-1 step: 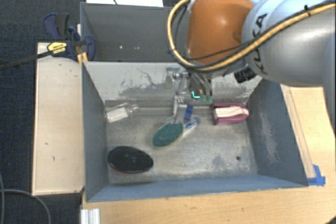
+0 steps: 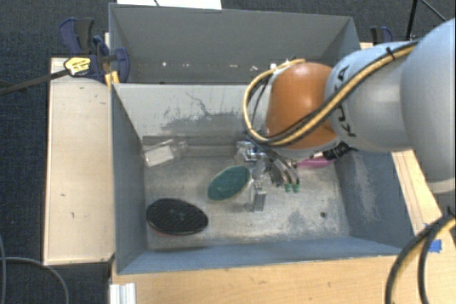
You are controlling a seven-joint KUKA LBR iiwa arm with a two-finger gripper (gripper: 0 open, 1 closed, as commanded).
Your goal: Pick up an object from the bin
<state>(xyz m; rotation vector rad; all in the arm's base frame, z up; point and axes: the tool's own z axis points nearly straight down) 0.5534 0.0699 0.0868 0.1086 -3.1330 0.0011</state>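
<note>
Bin [image 2: 228, 46]: grey metal, floor bare right of centre and along near wall. Arm [image 2: 388, 103] in from right. Black oval disc [image 2: 176, 216] flat by front-left corner, near both walls. Green oval piece [image 2: 228, 184] mid-floor, long axis lower-left to upper-right, bare floor on its left. Gripper [image 2: 256, 190] just beside its right end; spread or closed, cannot tell. Clear plastic scrap [image 2: 162, 152] near left wall.

The jaws hang low in the grey bin [image 2: 214, 46], just beside a green oval pad [image 2: 228, 184]; a black disc [image 2: 177, 216] lies nearby.
</note>
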